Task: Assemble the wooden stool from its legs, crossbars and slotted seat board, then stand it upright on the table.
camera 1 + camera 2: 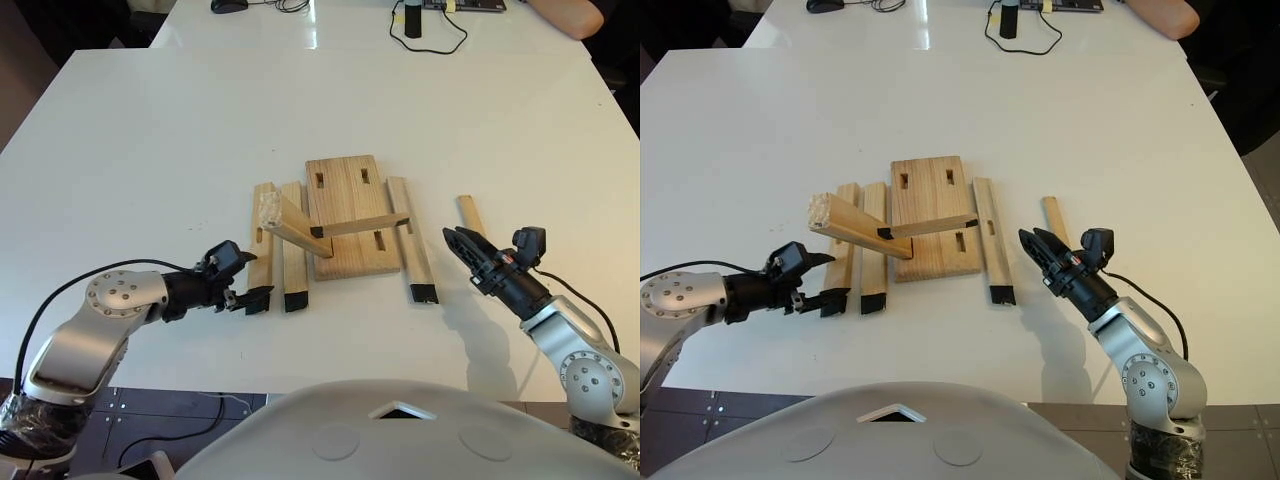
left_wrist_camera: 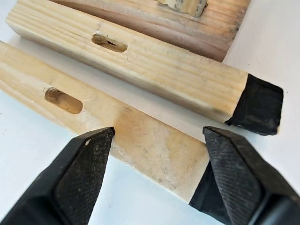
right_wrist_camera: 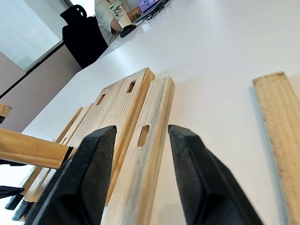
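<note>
left tool spread astride outermost leg | right tool spread near crossbar

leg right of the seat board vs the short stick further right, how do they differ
The leg is longer and wider than the short stick. The leg has a black cap at its near end and a slot in its face; the stick shows neither. The leg lies beside the seat board, at its right edge; the stick lies apart on the table. Both are pale wood, flat, ungripped.

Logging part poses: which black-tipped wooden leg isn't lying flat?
The leg tilted up, black tip on the slotted wooden seat board; the other three lie flat.
</note>
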